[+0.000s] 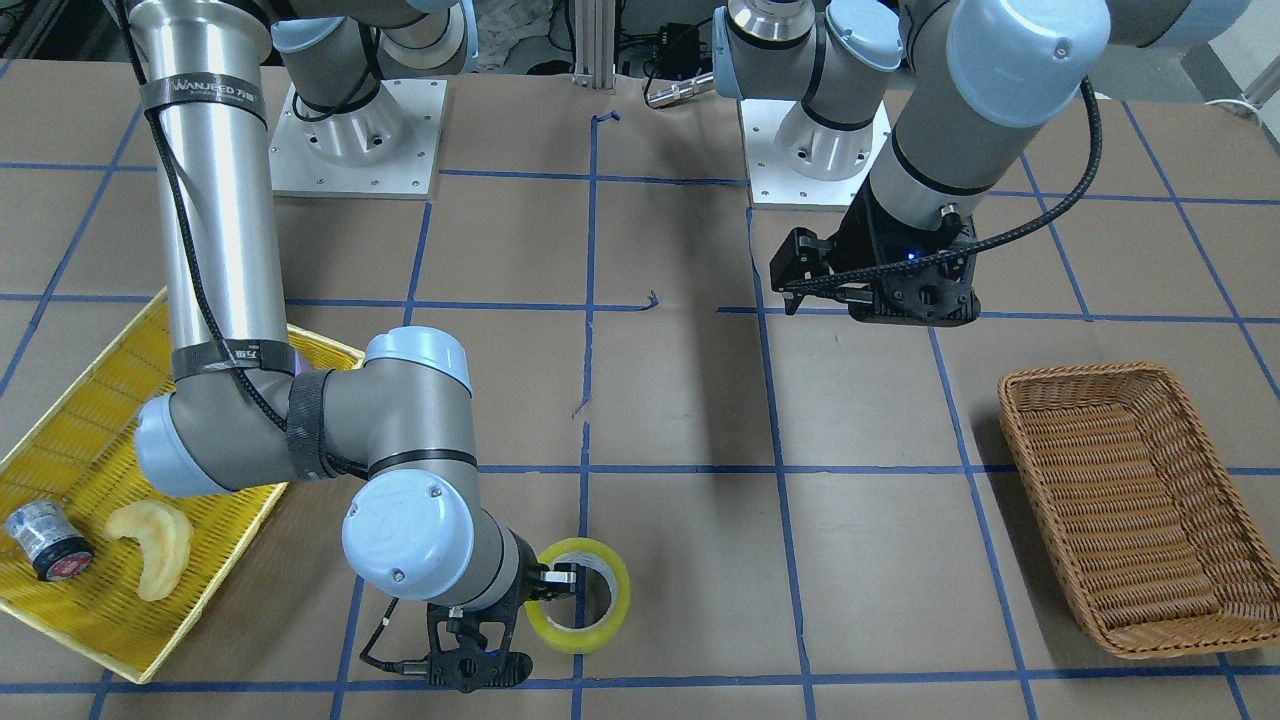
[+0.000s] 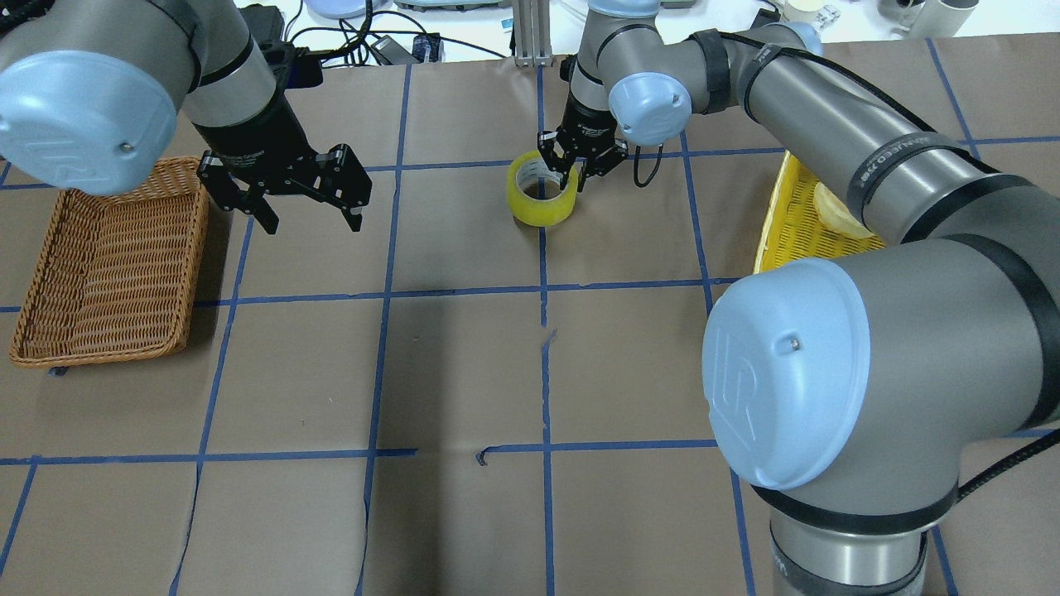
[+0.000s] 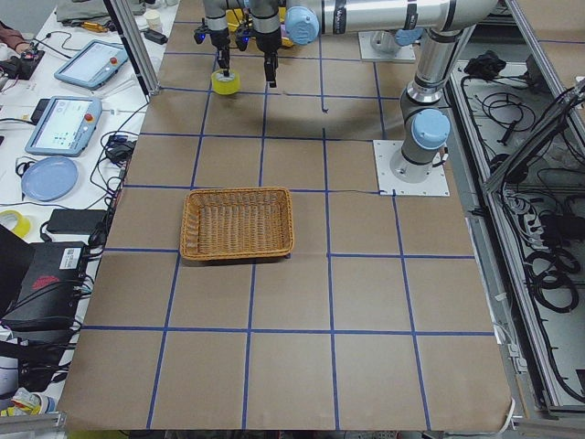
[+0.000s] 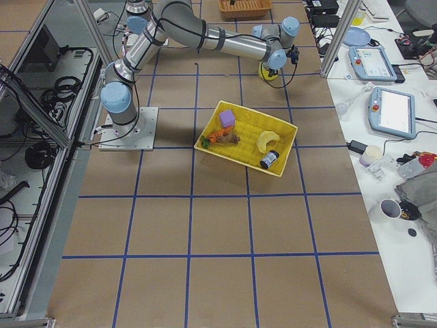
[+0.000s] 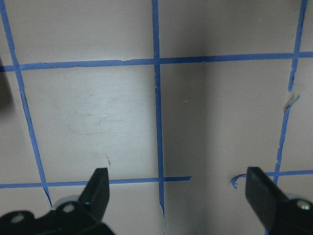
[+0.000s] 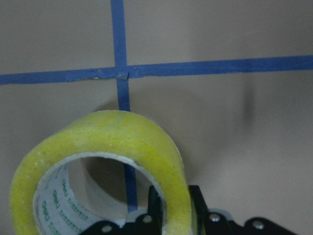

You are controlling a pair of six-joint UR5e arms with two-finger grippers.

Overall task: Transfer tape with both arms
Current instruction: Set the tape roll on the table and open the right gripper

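right gripper (image 2: pixel 567 172) — clamped on tape (image 2: pixel 542 207) wall, near worktop's operator-side edge | left gripper (image 2: pixel 313 225) — hung spread wide, empty, nearer left edge

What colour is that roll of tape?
The tape is yellow, white inside; best in right wrist view.

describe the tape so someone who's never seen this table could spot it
On the brown table with blue grid lines, look between the yellow tray and the wicker basket, on the middle grid line. The tape is there, its wall pinched in the right gripper. It is the only translucent yellow ring with a white core.
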